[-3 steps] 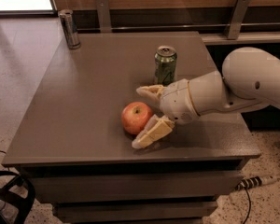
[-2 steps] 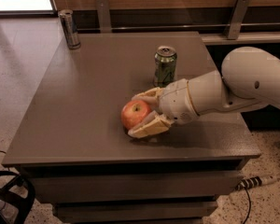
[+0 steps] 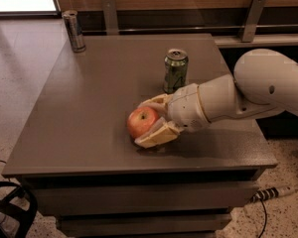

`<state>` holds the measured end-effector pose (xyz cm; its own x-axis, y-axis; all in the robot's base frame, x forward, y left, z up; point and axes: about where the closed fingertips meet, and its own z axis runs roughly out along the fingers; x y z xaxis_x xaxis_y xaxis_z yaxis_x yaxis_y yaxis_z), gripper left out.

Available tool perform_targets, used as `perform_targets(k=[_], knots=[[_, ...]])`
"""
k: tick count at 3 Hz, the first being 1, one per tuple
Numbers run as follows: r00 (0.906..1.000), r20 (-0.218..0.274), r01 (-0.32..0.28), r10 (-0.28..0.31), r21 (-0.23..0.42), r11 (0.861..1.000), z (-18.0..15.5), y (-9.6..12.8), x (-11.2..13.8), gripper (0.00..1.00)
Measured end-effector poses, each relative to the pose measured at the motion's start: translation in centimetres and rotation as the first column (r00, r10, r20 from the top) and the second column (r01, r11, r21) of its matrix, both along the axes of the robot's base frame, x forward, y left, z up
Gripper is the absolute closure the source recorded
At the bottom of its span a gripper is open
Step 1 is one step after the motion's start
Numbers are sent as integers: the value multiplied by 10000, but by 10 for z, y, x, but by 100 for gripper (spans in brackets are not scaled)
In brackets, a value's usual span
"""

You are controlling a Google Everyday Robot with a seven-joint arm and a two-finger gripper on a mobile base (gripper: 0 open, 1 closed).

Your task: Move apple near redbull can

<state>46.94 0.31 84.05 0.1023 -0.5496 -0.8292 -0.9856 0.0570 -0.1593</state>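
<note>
The gripper (image 3: 139, 123) lies low over the front middle of the grey worktop (image 3: 89, 93), its two pale fingers (image 3: 156, 135) closed against the far and near sides of the apple (image 3: 143, 121), which sits on the surface. A green can (image 3: 175, 70) stands upright just behind it. The redbull can (image 3: 74, 30) stands upright at the far left corner, well apart from the apple.
</note>
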Motion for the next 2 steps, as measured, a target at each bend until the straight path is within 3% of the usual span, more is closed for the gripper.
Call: perform_targets(k=[1, 2], knots=[[10000, 19, -39, 39, -14, 10000, 1, 2, -1, 100], [10000, -13, -37, 37, -29, 10000, 3, 2, 2, 100]])
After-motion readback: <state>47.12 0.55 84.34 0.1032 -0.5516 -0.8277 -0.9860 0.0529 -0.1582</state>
